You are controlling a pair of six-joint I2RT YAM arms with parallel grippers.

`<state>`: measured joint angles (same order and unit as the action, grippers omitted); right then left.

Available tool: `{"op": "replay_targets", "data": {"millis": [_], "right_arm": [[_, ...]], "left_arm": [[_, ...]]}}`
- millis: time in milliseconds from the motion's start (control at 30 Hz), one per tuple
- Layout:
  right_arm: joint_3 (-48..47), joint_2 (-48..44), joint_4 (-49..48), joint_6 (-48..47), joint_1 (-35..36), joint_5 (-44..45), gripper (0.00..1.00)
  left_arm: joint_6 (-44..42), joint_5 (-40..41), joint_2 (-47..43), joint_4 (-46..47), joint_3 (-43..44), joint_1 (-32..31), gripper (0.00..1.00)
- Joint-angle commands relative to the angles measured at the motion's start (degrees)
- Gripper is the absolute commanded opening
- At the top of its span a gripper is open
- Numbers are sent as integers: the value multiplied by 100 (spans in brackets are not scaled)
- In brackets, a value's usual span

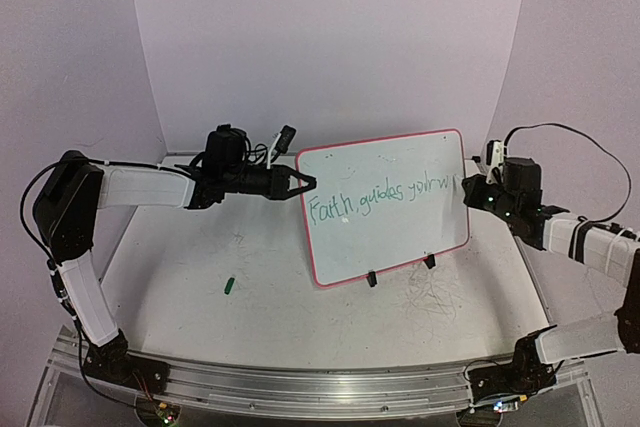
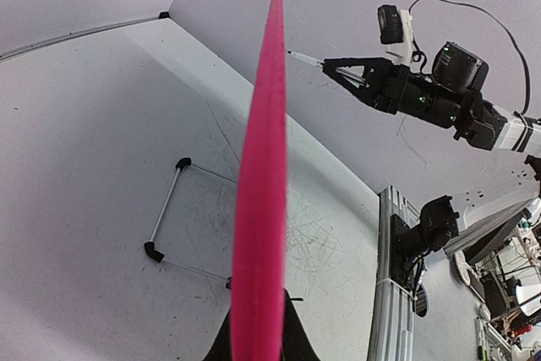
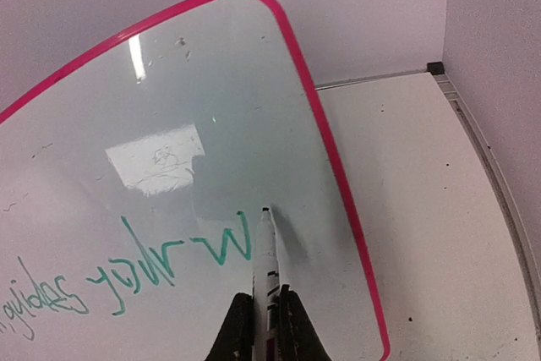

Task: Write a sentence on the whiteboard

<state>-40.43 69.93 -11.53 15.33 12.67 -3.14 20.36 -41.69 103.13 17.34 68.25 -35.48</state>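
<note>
Three words and a bit are up: the sentence [image 1: 380,197] reads "Faith guides your w" in thin green handwriting, so I'd say we're partway into the last word. The right fingers [image 3: 241,327] are pinched tight around a marker [image 3: 267,247], and its tip looks to be touching the board just right of that "w". The left fingers [image 1: 296,185] are clamped on the left edge of the whiteboard [image 1: 400,162], right on its pink frame [image 2: 258,209], bracing it. The board stands propped on its black clip feet [image 1: 371,279], roughly midway between the near and far edges of the tabletop [image 1: 180,277], nearer the right edge than the left. Next up, I reckon, is the "a" and "y". That means small light strokes, because there's not much white left before the right-hand frame. The surface looks glossy, with glare patches
</note>
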Motion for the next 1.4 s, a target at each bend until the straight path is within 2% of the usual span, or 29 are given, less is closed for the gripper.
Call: {"op": "replay_targets", "data": {"millis": [0,467,1133,1367], "right_arm": [[65,-110,-175,-101,-218,-923,0],[102,-8,-288,6,-224,-350,0],[89,126,-535,-102,-221,-594,0],[84,160,-181,-54,-216,-654,0]], "left_arm": [[-383,632,-37,-839,88,55,0],[-375,627,-24,-847,135,59,0],[-385,623,36,-854,178,59,0],[-384,618,-2,-855,154,59,0]]}}
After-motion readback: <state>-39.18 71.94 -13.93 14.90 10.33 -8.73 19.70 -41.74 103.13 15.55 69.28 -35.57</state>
